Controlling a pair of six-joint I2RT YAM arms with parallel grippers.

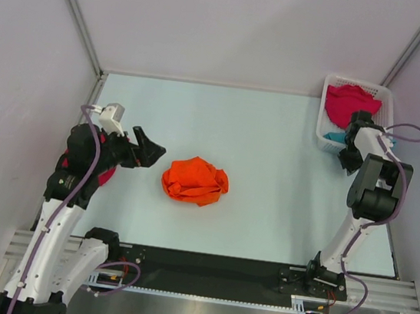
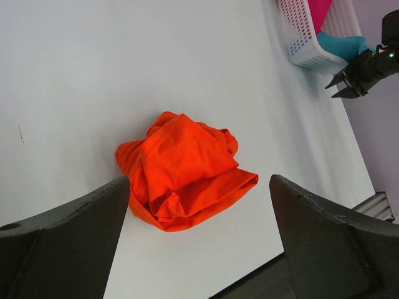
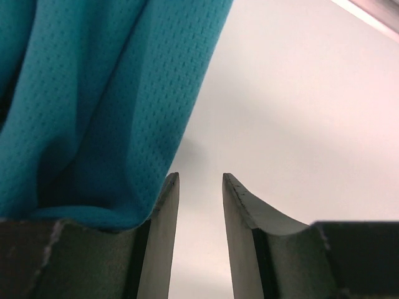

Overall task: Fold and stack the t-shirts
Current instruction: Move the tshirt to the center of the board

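**Get the teal shirt between the fingers first**

The right gripper is a little bit open, with nothing between its fingers. The teal t-shirt hangs just beside one finger, spilling out of the white basket at the far right corner of the desk.

I think the job now is to pull this shirt out. The gripper should slide sideways until cloth sits between the fingers. Then it should squeeze a thick fold and lift slowly, so the basket does not tip. The pink t-shirt in the basket should stay there.

The left gripper is spread wide and holds nothing. It is near the crumpled orange t-shirt in the middle of the desk.
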